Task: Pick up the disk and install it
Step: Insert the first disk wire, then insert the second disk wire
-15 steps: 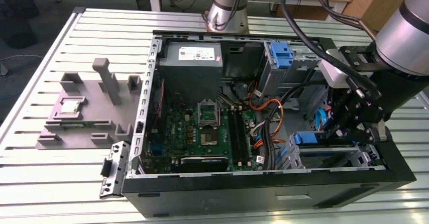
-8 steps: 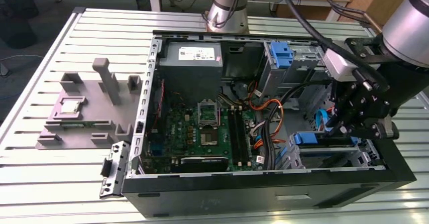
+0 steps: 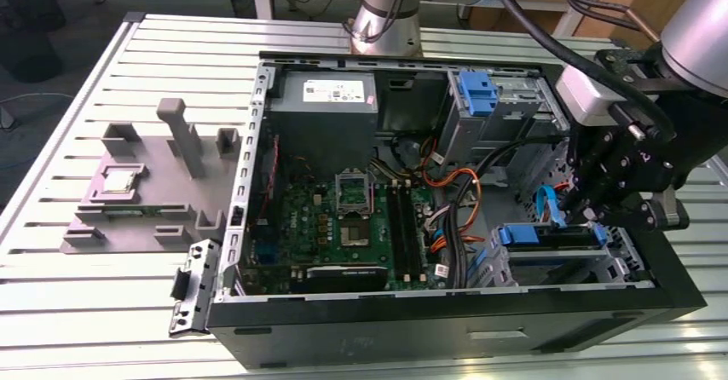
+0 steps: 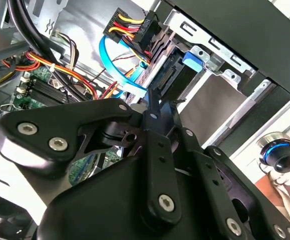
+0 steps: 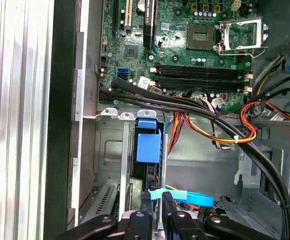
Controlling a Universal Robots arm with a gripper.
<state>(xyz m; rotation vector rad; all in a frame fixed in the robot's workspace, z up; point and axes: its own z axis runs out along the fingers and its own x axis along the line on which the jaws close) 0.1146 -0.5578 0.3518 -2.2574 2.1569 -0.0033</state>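
One disk sits in one bay — end effector beside.

My gripper is matt black, studded with bright metal screws. The disk wears a smooth blue plastic bracket. The bay is dull bare sheet metal. The case is matt black, and the table is ribbed, shiny metal.
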